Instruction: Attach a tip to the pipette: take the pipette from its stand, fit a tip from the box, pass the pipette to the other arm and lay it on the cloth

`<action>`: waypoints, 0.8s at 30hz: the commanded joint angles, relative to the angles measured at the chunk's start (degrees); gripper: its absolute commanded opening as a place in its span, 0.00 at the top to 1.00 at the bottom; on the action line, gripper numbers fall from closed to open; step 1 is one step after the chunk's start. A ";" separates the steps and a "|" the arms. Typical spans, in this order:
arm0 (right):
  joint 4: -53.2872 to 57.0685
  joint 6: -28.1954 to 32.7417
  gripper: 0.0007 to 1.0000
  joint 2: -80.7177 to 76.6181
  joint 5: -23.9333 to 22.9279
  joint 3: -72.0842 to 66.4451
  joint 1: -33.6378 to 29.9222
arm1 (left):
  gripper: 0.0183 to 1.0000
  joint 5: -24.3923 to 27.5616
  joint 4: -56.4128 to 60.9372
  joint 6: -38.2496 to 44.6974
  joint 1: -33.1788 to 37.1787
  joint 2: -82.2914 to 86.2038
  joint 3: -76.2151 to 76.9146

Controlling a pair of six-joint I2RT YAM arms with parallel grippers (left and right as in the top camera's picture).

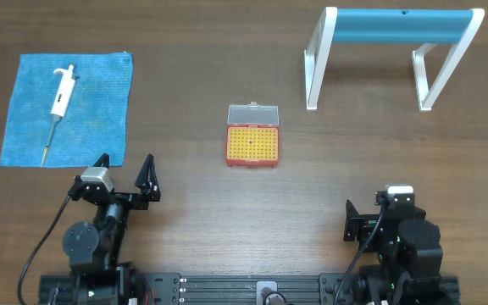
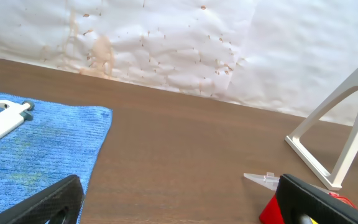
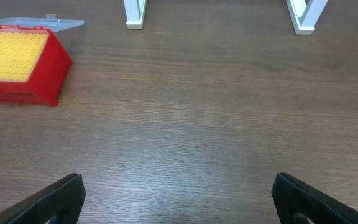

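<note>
Currently pipette (image 1: 61, 96) flat on cloth (image 1: 100, 114), tip (image 1: 46, 153) toward robot side.

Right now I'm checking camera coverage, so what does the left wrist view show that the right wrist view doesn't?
Left wrist view, not the right: the blue cloth with the pipette lying on it, and the white wall behind the table. Right wrist view, not the left: most of the yellow tips inside the tip box. Both: that box's red corner and clear lid, the stand with its white legs, and the wooden table.
</note>
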State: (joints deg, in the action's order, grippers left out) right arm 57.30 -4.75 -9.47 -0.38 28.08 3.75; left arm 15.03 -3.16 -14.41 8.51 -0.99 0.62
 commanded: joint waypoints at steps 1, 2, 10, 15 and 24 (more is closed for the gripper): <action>0.00 0.98 0.03 0.26 -0.68 -0.22 -0.24 | 0.00 -0.90 -0.07 0.94 -0.28 0.79 -0.31; 0.96 1.60 0.02 0.28 -1.79 -0.22 -0.22 | 0.00 -0.90 -0.07 0.94 -0.28 0.79 -0.31; 0.72 1.64 0.03 3.02 -1.97 -0.98 -0.24 | 0.00 -0.90 -0.07 0.94 -0.28 0.79 -0.31; -3.61 1.40 0.02 9.40 -0.55 -2.91 -0.28 | 0.00 -0.90 -0.07 0.94 -0.28 0.79 -0.31; -45.53 1.49 0.02 9.01 -0.31 -17.14 -0.31 | 0.00 -0.90 -0.07 0.94 -0.28 0.79 -0.31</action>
State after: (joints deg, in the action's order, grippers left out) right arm 20.91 -3.92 -0.99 -1.21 16.86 3.75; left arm 15.00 -3.16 -14.41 8.51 -0.73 0.60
